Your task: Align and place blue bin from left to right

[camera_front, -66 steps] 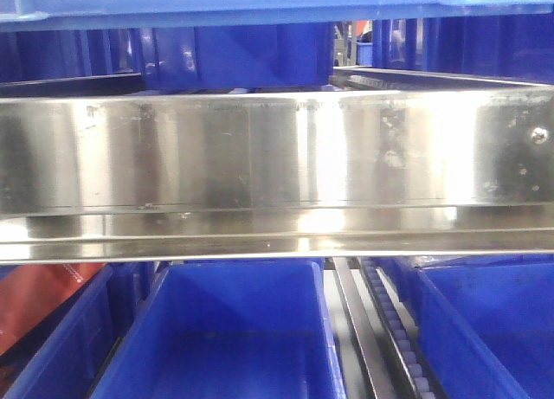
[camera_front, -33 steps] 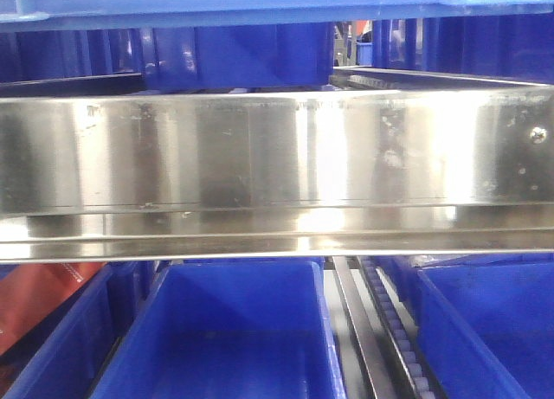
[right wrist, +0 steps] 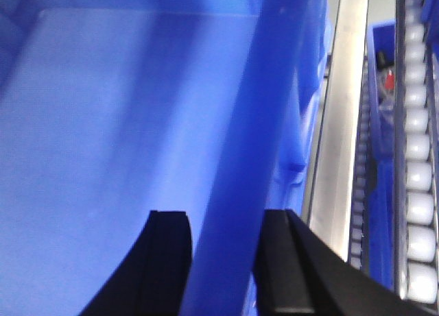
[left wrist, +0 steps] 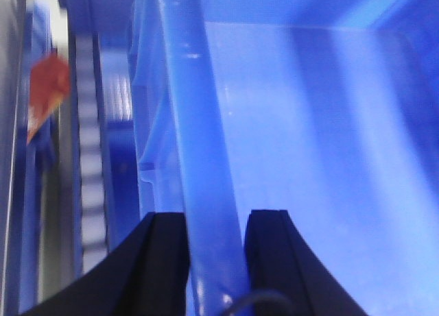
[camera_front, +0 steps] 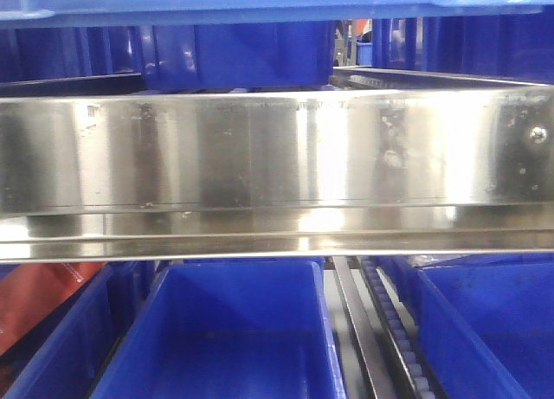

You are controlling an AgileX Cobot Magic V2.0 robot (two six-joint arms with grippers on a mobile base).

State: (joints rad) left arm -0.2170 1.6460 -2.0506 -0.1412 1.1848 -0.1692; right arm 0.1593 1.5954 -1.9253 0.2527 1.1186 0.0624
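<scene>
Blue bin (left wrist: 206, 144) was gripped on both side rims, one arm per side.

Front view: a shiny steel rail (camera_front: 277, 148) ran across mid-frame with a screw (camera_front: 538, 134) near its right end. Blue plastic filled the band above the rail; couldn't tell which crate that was. Below the rail sat an open blue crate (camera_front: 234, 330) in the centre, another blue crate (camera_front: 493, 321) to the right, and a roller track (camera_front: 394, 330) between them. A red-orange object (camera_front: 39, 299) showed at lower left. No grippers were visible in this view.

Left wrist view: left gripper (left wrist: 214, 261) had both black fingers (left wrist: 164, 261) straddling the bin's thick rim, narrow gap, pads against the wall on either side. Bin interior lay to the right of the rim. A roller lane (left wrist: 89, 165) and an orange blur (left wrist: 48, 90) sat to the left.

Right wrist view: right gripper (right wrist: 223, 261) was clamped the same way on the opposite rim (right wrist: 254, 124), fingers close on both faces. Bin floor lay to the left. A steel strip (right wrist: 339, 124) and white rollers (right wrist: 418, 165) ran along the right.
</scene>
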